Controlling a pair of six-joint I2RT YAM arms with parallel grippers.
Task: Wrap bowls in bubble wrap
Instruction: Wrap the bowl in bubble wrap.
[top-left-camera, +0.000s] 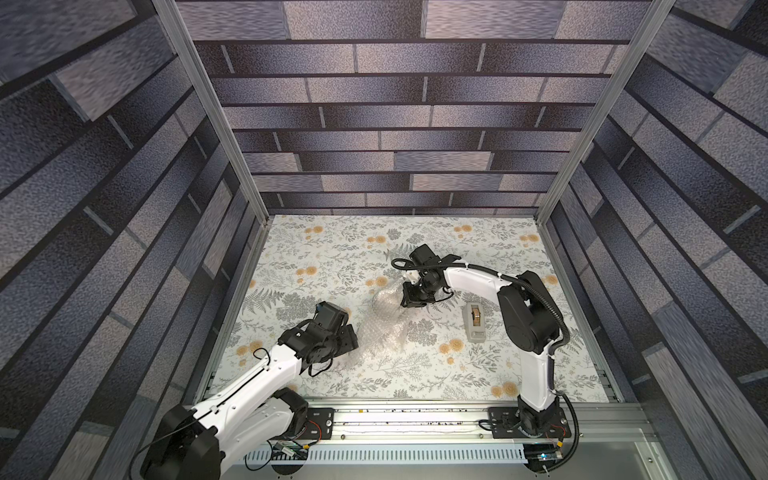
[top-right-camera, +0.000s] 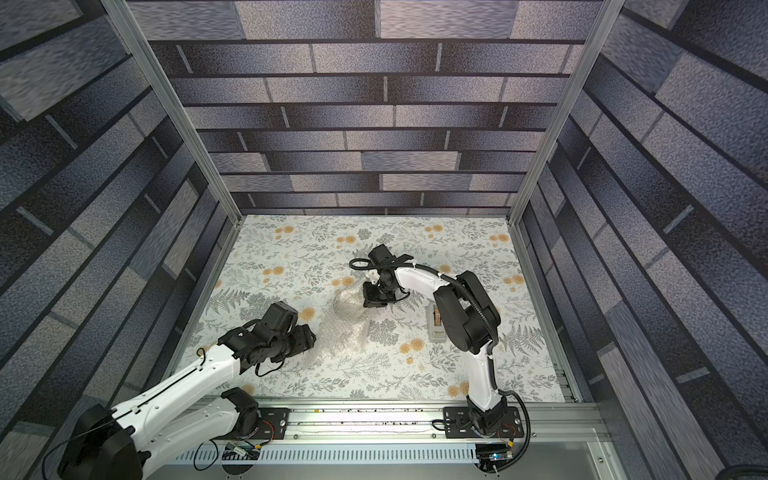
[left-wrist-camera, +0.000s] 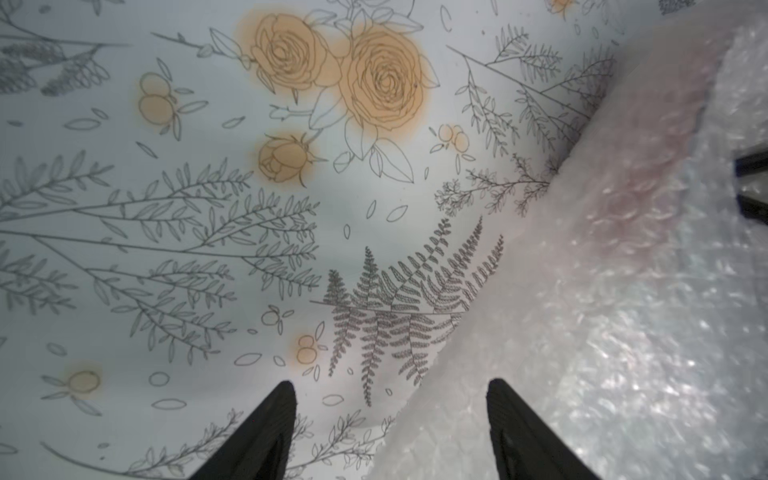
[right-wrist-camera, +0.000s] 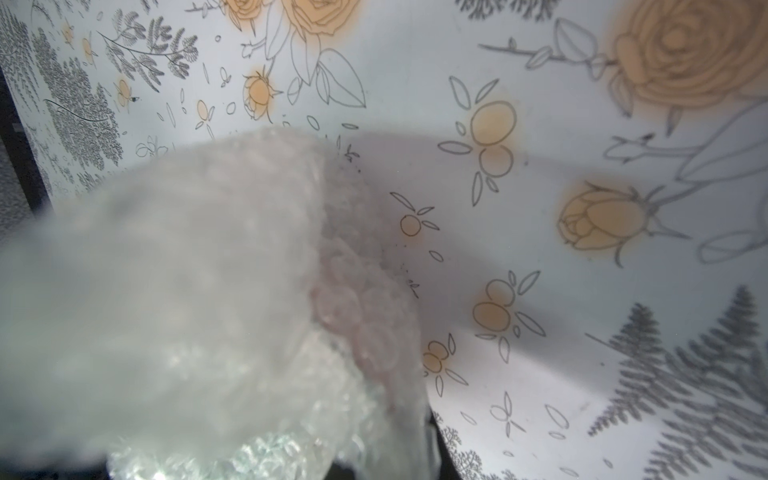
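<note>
The bubble wrap (top-left-camera: 380, 328) lies mid-bench (top-left-camera: 332, 257), its long axis running from the left gripper (left-wrist-camera: 390, 382) up to the right gripper (top-left-camera: 409, 297). The left jaws stand apart, straddling its near edge. The right jaws are nearly closed on the wrap. A bowl's round shape shows through the wrap.

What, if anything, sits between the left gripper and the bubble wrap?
Nothing visible. The left gripper is open right at the bubble wrap; the wrap's edge lies between its jaws. The tape dispenser sits to the right of the wrap.

Glossy, crinkly clear plastic bubble wrap (top-left-camera: 380, 328); matt, smooth floral table cover (top-left-camera: 332, 257); grey plastic tape dispenser (top-left-camera: 473, 322)
</note>
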